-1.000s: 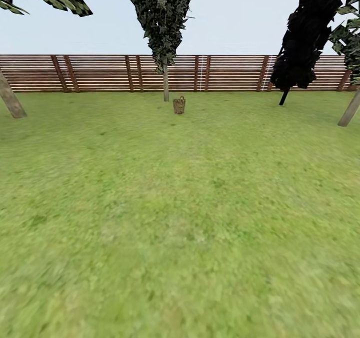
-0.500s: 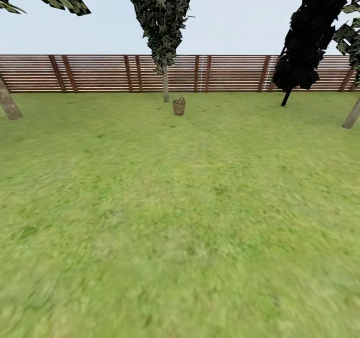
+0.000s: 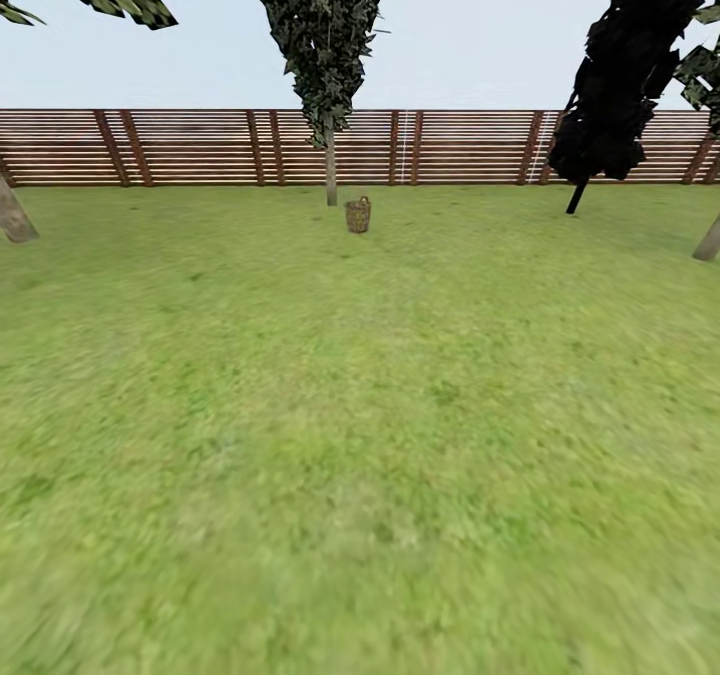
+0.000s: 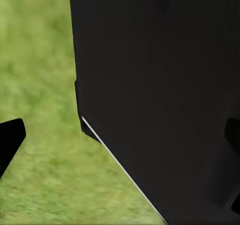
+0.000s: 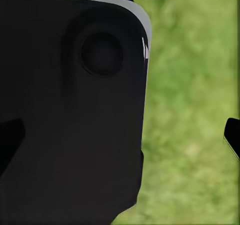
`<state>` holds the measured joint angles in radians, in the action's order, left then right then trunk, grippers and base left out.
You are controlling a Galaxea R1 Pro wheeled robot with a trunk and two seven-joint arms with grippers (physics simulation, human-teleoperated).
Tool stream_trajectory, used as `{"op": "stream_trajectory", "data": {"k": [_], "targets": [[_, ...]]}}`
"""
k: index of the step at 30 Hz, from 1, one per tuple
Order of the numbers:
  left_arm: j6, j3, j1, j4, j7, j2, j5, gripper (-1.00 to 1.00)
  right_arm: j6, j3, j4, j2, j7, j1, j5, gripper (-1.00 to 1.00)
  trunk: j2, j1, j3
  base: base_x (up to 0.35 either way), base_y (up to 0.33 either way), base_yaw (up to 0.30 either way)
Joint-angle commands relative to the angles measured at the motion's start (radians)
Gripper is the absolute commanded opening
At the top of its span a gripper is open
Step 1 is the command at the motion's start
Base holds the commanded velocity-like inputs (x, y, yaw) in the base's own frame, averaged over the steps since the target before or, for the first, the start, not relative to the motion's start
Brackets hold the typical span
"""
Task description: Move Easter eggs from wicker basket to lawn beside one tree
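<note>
The basket point(image 3: 358, 215) stands on the lawn point(image 3: 360, 435) just beside the tree point(image 3: 330, 160), before the fence point(image 3: 200, 145). Both grippers' fingertips sit far apart, holding nothing.

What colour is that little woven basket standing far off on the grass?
Tan-brown; the small woven wicker basket shows best in the head view.

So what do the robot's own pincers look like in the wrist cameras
Both are black. In the left wrist view, dark finger tips sit at the frame edges beside a large flat black panel with a thin pale edge line. In the right wrist view, a rounded black housing has a grey rim and a round recess.
</note>
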<state>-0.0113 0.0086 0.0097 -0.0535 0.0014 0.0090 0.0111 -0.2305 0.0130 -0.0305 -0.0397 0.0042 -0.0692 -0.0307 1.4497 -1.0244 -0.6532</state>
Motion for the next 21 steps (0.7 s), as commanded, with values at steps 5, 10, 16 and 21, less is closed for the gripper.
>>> {"op": "stream_trajectory", "data": {"k": [5, 10, 16, 21], "targets": [[-0.001, 0.001, 0.000, -0.002, 0.000, 0.000, 0.001, 1.00, -0.006, 0.001, -0.003, 0.000, 0.000, -0.001, -0.003, 1.00, 0.000, -0.001, -0.001, 0.327, 0.000, 0.000], [-0.001, 0.001, 0.001, -0.002, 0.000, 0.000, 0.001, 1.00, -0.006, 0.001, -0.003, 0.000, 0.000, -0.001, -0.003, 1.00, 0.000, -0.001, -0.001, 0.326, 0.000, 0.000], [-0.001, 0.001, 0.000, -0.002, 0.000, 0.000, 0.001, 1.00, -0.006, 0.001, -0.003, 0.000, 0.000, -0.001, -0.003, 1.00, 0.000, -0.001, -0.001, 0.327, 0.000, 0.000], [-0.001, 0.001, 0.001, -0.002, 0.000, -0.001, 0.001, 1.00, -0.006, 0.001, -0.003, 0.000, 0.000, -0.001, -0.003, 1.00, 0.000, -0.001, -0.001, 0.326, 0.000, 0.000]]}}
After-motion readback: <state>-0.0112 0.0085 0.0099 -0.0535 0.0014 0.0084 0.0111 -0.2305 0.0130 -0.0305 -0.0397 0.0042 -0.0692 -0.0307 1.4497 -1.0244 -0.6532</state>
